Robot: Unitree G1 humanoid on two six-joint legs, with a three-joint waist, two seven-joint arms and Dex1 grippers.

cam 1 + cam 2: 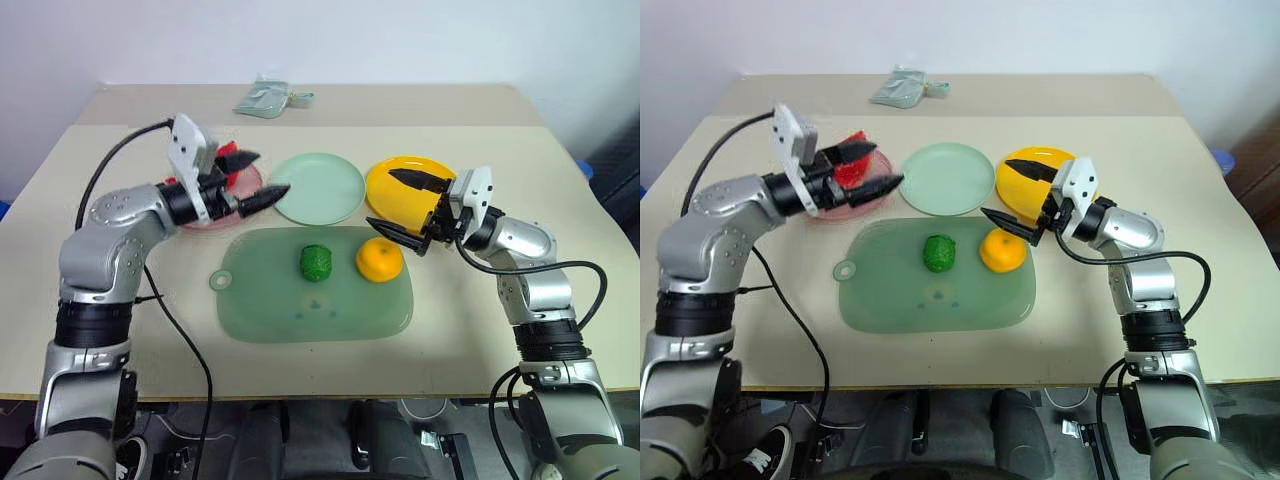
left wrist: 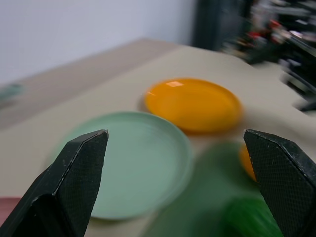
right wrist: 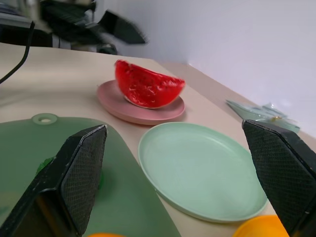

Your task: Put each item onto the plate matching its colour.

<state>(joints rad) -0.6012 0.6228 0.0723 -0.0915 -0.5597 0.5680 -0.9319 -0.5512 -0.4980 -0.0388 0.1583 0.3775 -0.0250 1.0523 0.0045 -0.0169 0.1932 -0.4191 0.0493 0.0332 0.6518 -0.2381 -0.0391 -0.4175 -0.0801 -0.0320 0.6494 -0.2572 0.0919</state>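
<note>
On the pink plate (image 3: pixel 140 109) we see the watermelon wedge (image 3: pixel 148 88) lying. Our left gripper (image 1: pixel 872 168) hangs beside it, fingers wide apart and empty. The dark-green lump (image 1: pixel 316 262) and the orange fruit (image 1: pixel 380 260) rest on the green board (image 1: pixel 260 310). Our right gripper (image 1: pixel 400 205) is spread wide, empty, over the yellow plate (image 1: pixel 395 182), beside the mint plate (image 1: pixel 320 187).

watermelon wedge (image 3: pixel 148 88) on pink plate (image 3: pixel 118 106) | green lump (image 1: pixel 316 262), orange fruit (image 1: pixel 380 260) on board | mint plate (image 1: pixel 318 188), orange plate (image 1: pixel 400 185) apparently bare
</note>
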